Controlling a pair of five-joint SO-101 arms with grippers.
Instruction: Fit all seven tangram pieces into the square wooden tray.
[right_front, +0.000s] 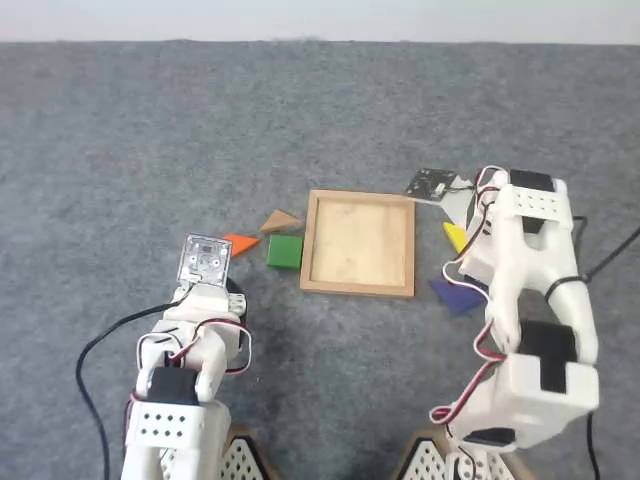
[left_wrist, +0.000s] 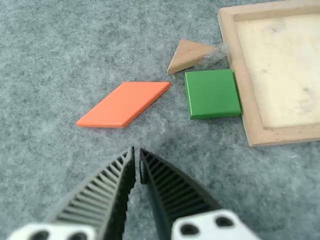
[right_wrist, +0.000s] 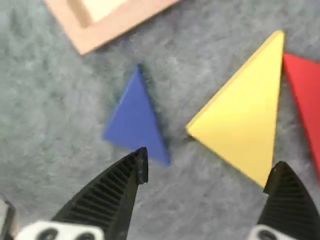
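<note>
The square wooden tray (right_front: 358, 290) lies empty at the table's middle. Just left of it lie an orange parallelogram (right_front: 240, 243), a green square (right_front: 285, 250) and a tan triangle (right_front: 281, 220). My left gripper (left_wrist: 136, 155) is shut with nothing in it, a short way before the orange parallelogram (left_wrist: 123, 104); the green square (left_wrist: 212, 93) touches the tray's rim (left_wrist: 240, 90). My right gripper (right_wrist: 210, 170) stands open above a blue triangle (right_wrist: 135, 120) and a yellow triangle (right_wrist: 242, 125), with a red piece (right_wrist: 305, 95) beside the yellow one.
Right of the tray, the right arm (right_front: 525, 260) covers part of a yellow piece (right_front: 455, 236) and a purple-blue piece (right_front: 455, 295). Grey felt covers the table (right_front: 150, 130). The left arm's cable (right_front: 95, 350) loops at the near left.
</note>
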